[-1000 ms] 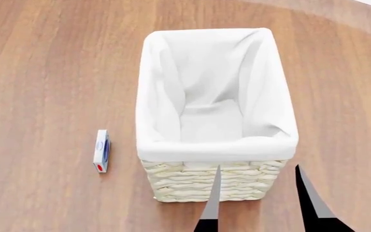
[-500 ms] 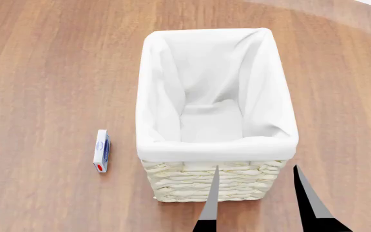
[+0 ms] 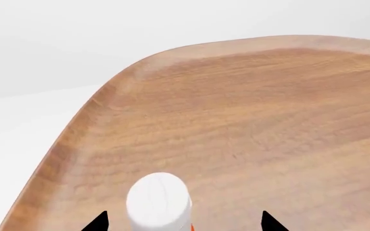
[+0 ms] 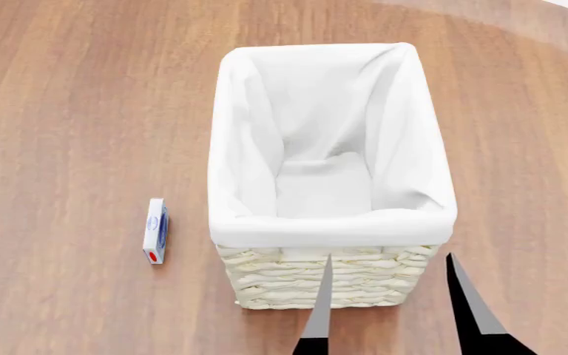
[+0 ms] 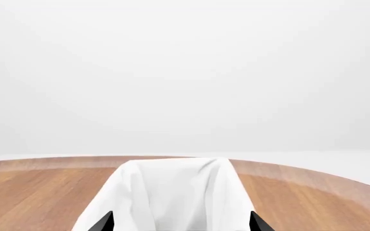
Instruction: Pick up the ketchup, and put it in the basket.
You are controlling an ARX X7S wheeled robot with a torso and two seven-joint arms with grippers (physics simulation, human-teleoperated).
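In the left wrist view the ketchup (image 3: 159, 199) shows its white cap and a sliver of orange-red body, standing on the wooden table. My left gripper (image 3: 185, 222) is open, with its dark fingertips wide on either side of the cap and not touching it. Neither the bottle nor the left gripper shows in the head view. The basket (image 4: 331, 228), cream wicker with a white liner, stands mid-table and holds nothing. My right gripper (image 4: 390, 256) is open just in front of the basket's near wall. The right wrist view shows that gripper (image 5: 179, 222) facing the basket's liner (image 5: 172, 192).
A small white box (image 4: 154, 231) with blue and red print lies on the table left of the basket. The table's rounded edge (image 3: 95, 106) runs close beyond the bottle in the left wrist view. Another edge (image 4: 560, 11) shows at the far right.
The right gripper's fingers have slid slightly left and back toward me, still open. The basket and box have not moved.
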